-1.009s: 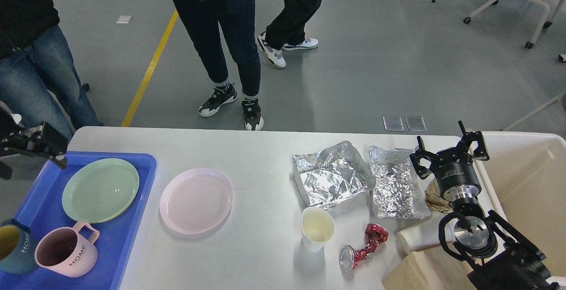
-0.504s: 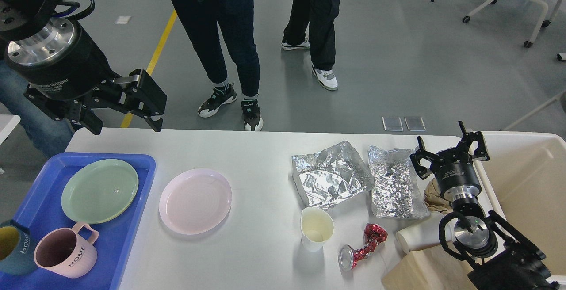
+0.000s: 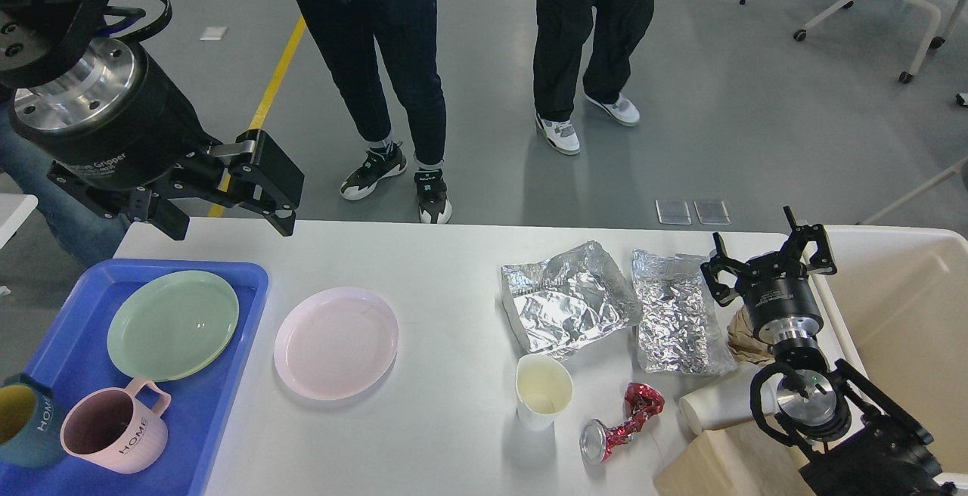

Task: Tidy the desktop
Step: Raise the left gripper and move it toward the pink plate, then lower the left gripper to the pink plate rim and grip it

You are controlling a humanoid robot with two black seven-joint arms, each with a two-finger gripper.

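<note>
The white tabletop (image 3: 454, 269) is spanning the lower view, carrying everything. A cream bin (image 3: 907, 314) is sitting at its right end and a blue tray (image 3: 227, 375) at its left end. The tray is holding a green plate (image 3: 172, 324), a pink mug (image 3: 113, 435) and a blue mug (image 3: 23, 420). A pink plate (image 3: 336, 342) is lying just beside the tray. Two crumpled foil sheets (image 3: 567, 303) (image 3: 677, 314) are lying right of centre; nearer the front, an upright paper cup (image 3: 543, 390), a crushed red can (image 3: 620, 424) and a tipped white cup (image 3: 718, 405) are resting. The left tool (image 3: 227, 220) is hovering over the far left corner, fingers spread wide, holding nothing. The right tool (image 3: 767, 261) is pointing forward near the bin, fingers parted wide, holding nothing.
</note>
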